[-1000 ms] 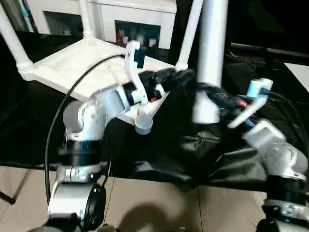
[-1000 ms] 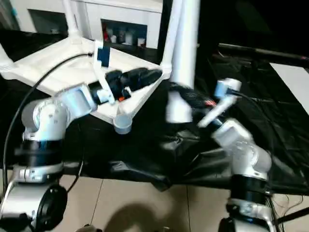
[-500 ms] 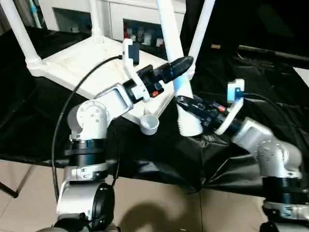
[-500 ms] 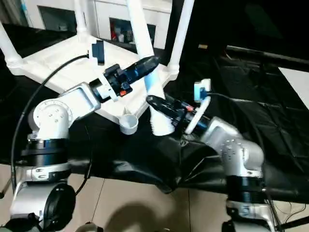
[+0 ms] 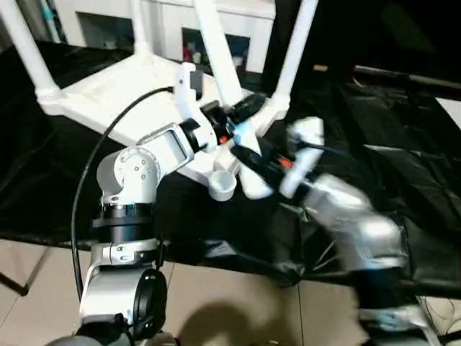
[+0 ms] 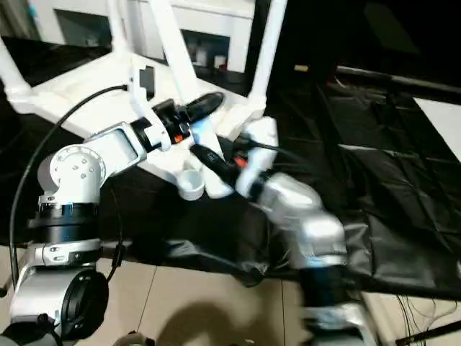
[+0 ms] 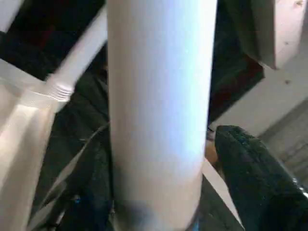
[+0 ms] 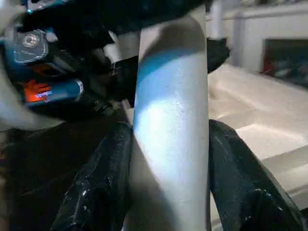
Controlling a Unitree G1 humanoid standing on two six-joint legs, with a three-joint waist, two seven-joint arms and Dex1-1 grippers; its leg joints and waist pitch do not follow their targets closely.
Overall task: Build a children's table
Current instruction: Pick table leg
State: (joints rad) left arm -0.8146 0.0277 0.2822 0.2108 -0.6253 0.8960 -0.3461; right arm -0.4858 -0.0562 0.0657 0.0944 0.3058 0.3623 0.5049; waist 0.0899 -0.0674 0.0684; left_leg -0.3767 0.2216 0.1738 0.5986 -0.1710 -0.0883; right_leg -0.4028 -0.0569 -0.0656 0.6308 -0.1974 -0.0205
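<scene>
- The large white plastic rectangular table top (image 5: 115,97) was laid upside down on a worktop draped in black sheeting (image 5: 374,158), presumably so that its round corner sockets faced up to take the legs.
- Three long white tapered tube legs were already seen standing in sockets: one at the far left corner (image 5: 25,50), one at the far side (image 5: 139,29) and one at the right corner (image 5: 292,54).
- The near corner socket (image 5: 222,185) was still empty, its open cup turned up toward the camera.
- A fourth white tapered tube leg (image 5: 223,79) was held leaning, with its thick lower end (image 5: 256,184) just to the right of that empty socket and not yet in it.
- The left pincer (image 5: 245,108) was closing around this leg higher up; in the left wrist view the tube (image 7: 159,110) was seen between the two black fingers (image 7: 255,178), probably to steer its tilt.
- The right pincer (image 5: 248,155) was clamped on the same leg nearer its thick end; in the right wrist view black fingers (image 8: 101,187) were pressed against both sides of the tube (image 8: 171,130), seemingly to carry the weight and aim the end.
- The step in hand was judged to be fitting the last leg: the thick end would need shifting left over the socket, then uprighting and pressing down.
- A white cabinet with glass doors (image 5: 238,21) was seen beyond the worktop.
</scene>
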